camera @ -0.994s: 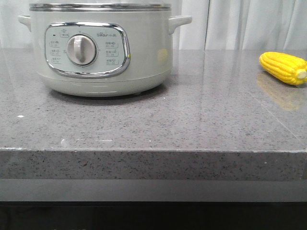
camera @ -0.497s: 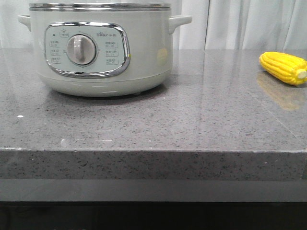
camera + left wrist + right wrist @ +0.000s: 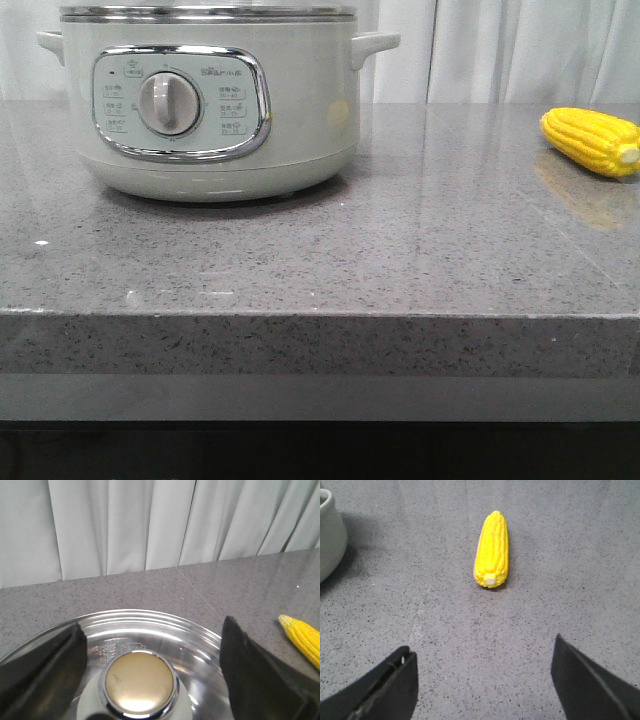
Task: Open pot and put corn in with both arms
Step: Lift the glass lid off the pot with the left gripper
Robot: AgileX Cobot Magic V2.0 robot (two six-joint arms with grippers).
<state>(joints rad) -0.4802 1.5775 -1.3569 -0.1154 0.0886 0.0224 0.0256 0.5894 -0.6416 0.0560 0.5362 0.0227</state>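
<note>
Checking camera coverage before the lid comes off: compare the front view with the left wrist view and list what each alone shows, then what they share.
Only the front view shows the pale cream-green round cooker pot's side wall, its chrome-framed control panel with the round dial, a side handle and the grey speckled stone counter's front edge.

Only the left wrist view shows the clear glass lid, its brass-coloured round knob and the open black left pincer straddling that knob.

Both show the short bright yellow corn cob, the counter top and the pale curtain.
</note>
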